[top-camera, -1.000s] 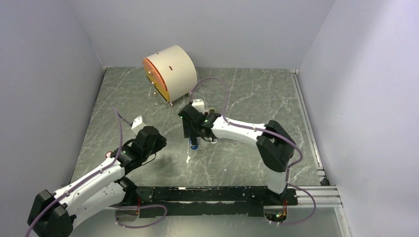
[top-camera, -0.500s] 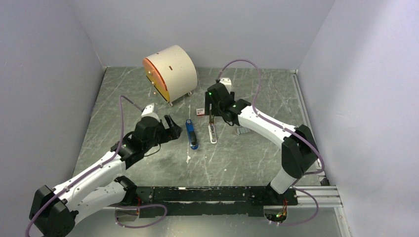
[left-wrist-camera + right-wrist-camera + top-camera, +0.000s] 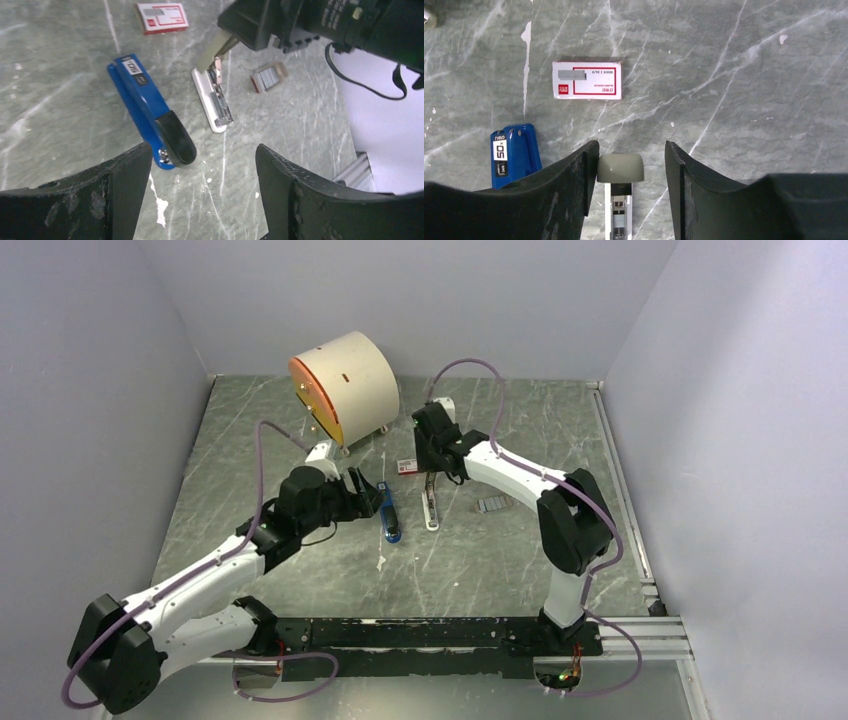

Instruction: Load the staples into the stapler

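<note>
Approach stage, by my reading: the blue stapler (image 3: 388,512) lies seemingly shut on the tabletop (image 3: 480,570), with the staples (image 3: 493,505) well apart to its right. The left fingers (image 3: 125,180) stand apart just short of its black end. The right fingers (image 3: 569,190) straddle a grey-green stapler (image 3: 620,168) without clamping it. Next, the blue one needs gripping and opening.

In your right wrist view, only the labelled end of the blue stapler (image 3: 514,150) shows at lower left; one of the fingers (image 3: 559,195) hides the rest. The grey-green stapler (image 3: 620,169) runs off the bottom edge. From above, the staples (image 3: 492,505) are visible as a small grey strip.
</note>
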